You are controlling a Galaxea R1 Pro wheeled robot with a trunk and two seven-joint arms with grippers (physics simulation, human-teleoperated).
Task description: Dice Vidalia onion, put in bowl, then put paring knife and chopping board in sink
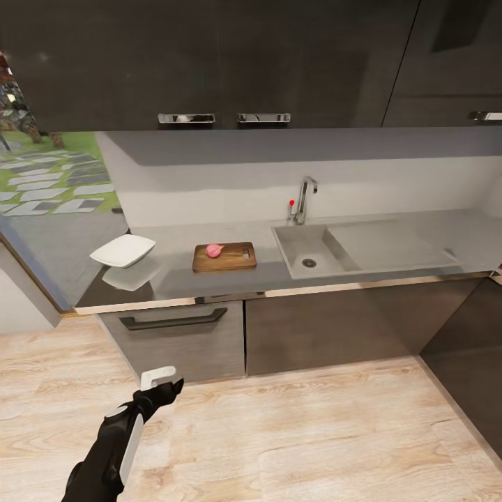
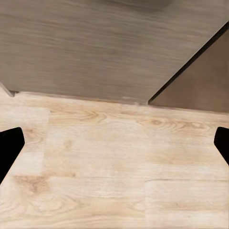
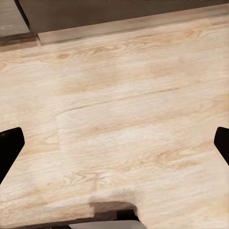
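On the chopping board [image 1: 224, 257], toward its 9 o'clock end, the pink Vidalia onion [image 1: 215, 249] is sitting, with the board's slot hole at the 3 o'clock end; no writing or label is showing on either. The board is lying flat on the grey countertop [image 1: 174, 279], and at its 3 o'clock the sink [image 1: 307, 249] is standing apart from it, with the drainboard stretching further toward 3 o'clock and the chrome tap [image 1: 304, 199] with its red knob rising at the sink's 12 o'clock. At the board's 9 o'clock, the white bowl [image 1: 123, 250] is resting near the counter's corner. I cannot make out the paring knife. Dark cabinets are running under the counter and overhead. Low over the wooden floor [image 1: 314, 432], the left gripper [image 1: 162, 385] is hanging with its fingertips [image 2: 10, 145] spread wide, holding nothing. The right gripper [image 3: 114, 148] is likewise spreading wide over bare floorboards.
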